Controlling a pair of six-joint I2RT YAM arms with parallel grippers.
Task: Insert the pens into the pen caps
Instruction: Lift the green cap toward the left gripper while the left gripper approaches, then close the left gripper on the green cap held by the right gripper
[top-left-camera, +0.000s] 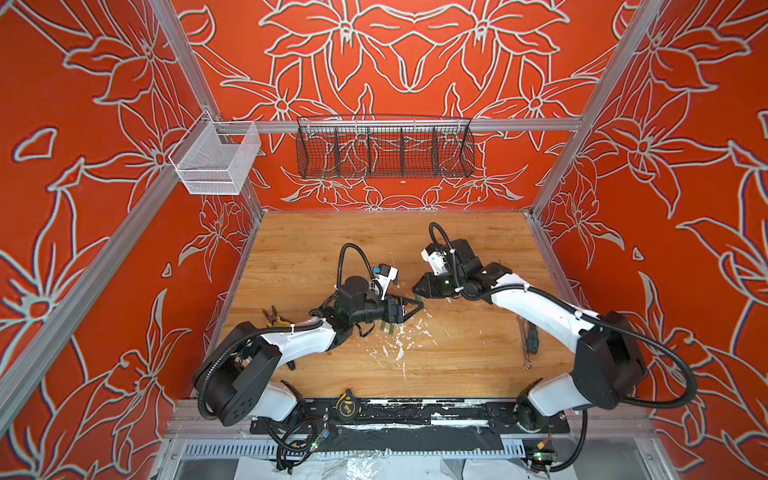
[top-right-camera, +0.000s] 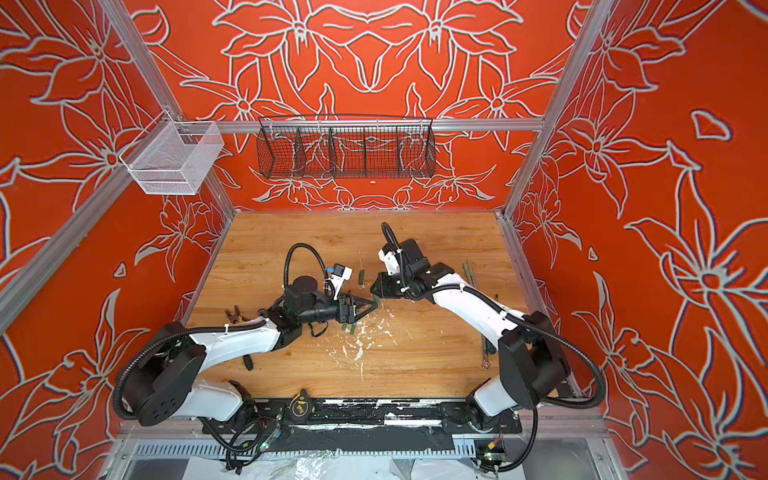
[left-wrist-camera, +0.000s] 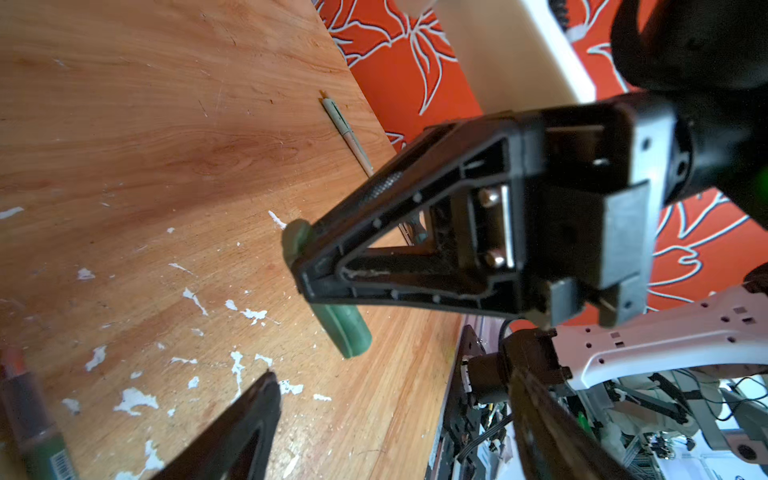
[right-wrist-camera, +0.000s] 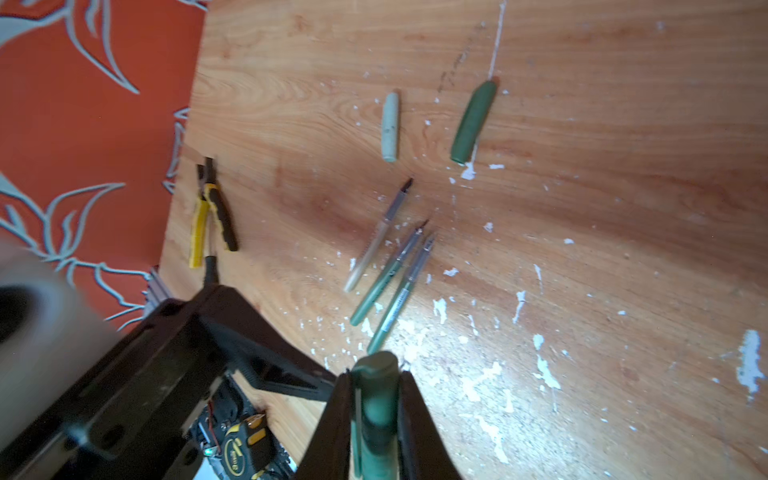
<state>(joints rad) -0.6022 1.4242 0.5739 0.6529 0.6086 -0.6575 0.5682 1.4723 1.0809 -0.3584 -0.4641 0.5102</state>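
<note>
The dark green pen cap (right-wrist-camera: 376, 415) is being clamped in the right gripper (right-wrist-camera: 376, 376)'s jaws near the loose pens (right-wrist-camera: 388, 274), where the left gripper (top-left-camera: 419, 306)'s wide jaws are best being squared over one barrel.

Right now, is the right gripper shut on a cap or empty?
Shut on a dark green pen cap: in the right wrist view the right gripper clamps both its sides, its end poking past the tips.

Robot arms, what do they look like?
The left arm and right arm have white shells with black joints. Black ribbed cables loop along them. The left end effector and right end effector are black, with triangle-shaped fingers.
</note>
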